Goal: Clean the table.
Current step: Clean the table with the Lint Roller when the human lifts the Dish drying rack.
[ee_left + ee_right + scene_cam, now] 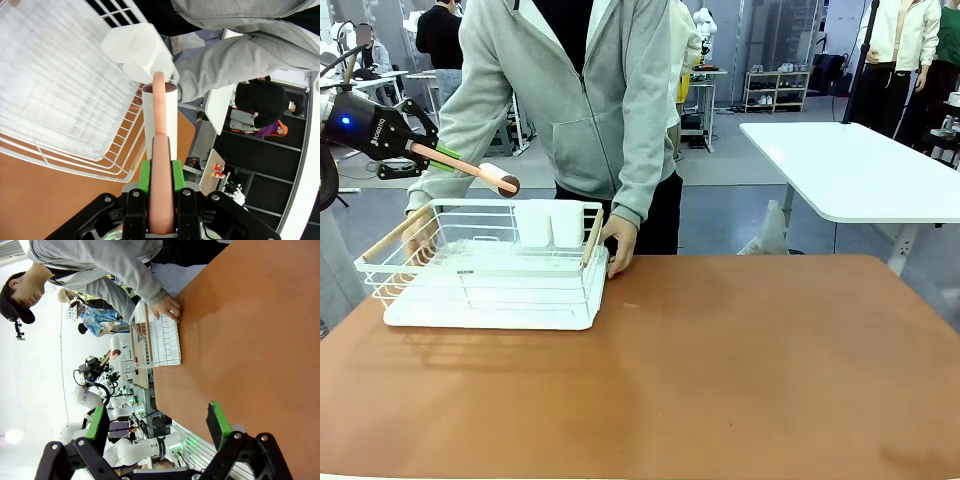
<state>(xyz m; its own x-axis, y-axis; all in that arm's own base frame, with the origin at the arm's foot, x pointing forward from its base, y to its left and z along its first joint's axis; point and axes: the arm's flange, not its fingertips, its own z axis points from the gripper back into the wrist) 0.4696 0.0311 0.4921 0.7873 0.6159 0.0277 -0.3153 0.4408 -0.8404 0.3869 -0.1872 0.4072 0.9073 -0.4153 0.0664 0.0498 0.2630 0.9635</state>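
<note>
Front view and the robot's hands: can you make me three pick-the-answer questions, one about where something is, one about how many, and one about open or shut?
1. Where is the lint roller?
A) on the floor
B) up in the air, held by the left gripper
C) inside a box

2. How many white cups stand in the dish rack?
A) one
B) two
C) five

3. How are the fingers of the right gripper?
A) open and empty
B) shut on a spoon
C) shut on a cloth

Answers:
1 B: its pink handle sits between the green-padded fingers.
2 B: two stand side by side at the rack's far edge.
3 A: there is a wide gap between the fingers, with nothing in it.
</note>
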